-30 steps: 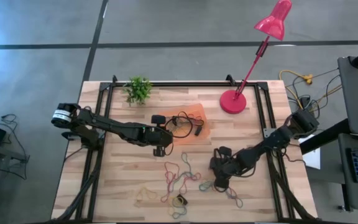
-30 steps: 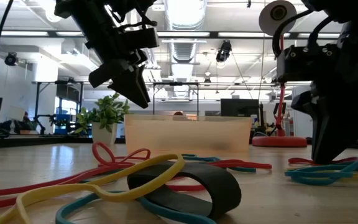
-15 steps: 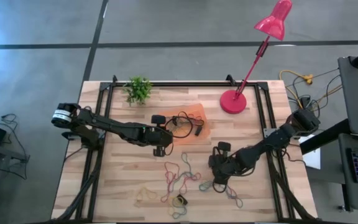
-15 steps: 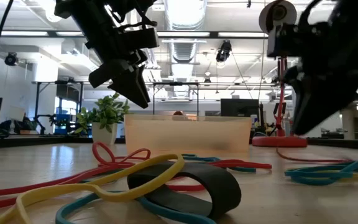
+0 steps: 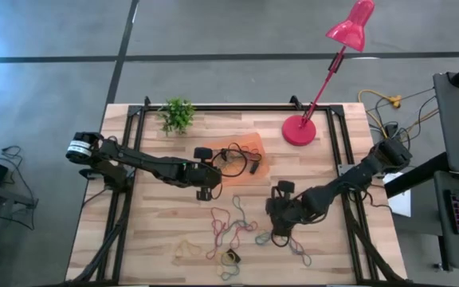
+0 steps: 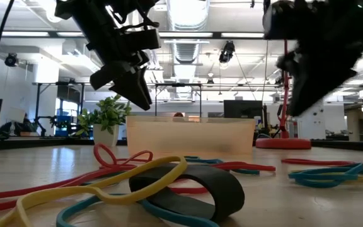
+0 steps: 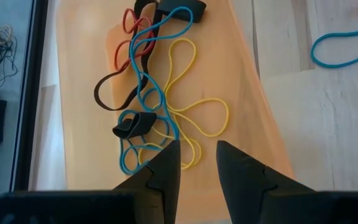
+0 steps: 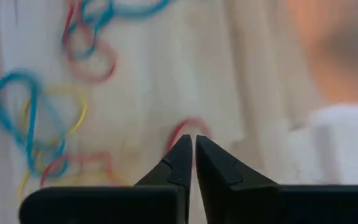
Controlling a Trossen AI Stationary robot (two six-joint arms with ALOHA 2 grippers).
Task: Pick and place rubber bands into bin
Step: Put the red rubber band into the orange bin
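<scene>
In the middle of the high view, just above centre, the bin (image 5: 244, 156) sits on the worktop (image 5: 158, 223) with a tangle of bands already in it; the left wrist view shows them plainly: blue, yellow, red and black loops lying on the orange floor (image 7: 160, 99). So we judge part of the job done.

Plenty is left. In the lower middle of the high view a scatter of loose bands (image 5: 229, 231) lies on the bare wood, well apart from the bin, and the low view shows yellow, red, teal and a broad black one (image 6: 188, 189) in the foreground.

The left gripper (image 5: 207, 185) hangs by the bin's lower left corner, its jaws a little apart and nothing between them in its wrist view (image 7: 197, 168).

The right gripper (image 5: 277, 227) is lower right of centre, at the right edge of the scatter. Its jaws are together (image 8: 188, 155). We see a red band (image 8: 188, 127) just past the tips, but the view is blurred, and we cannot tell whether it is pinched or simply lying on the wood.

We reckon the task is somewhere near halfway, with most of the loose pile to carry over.
</scene>
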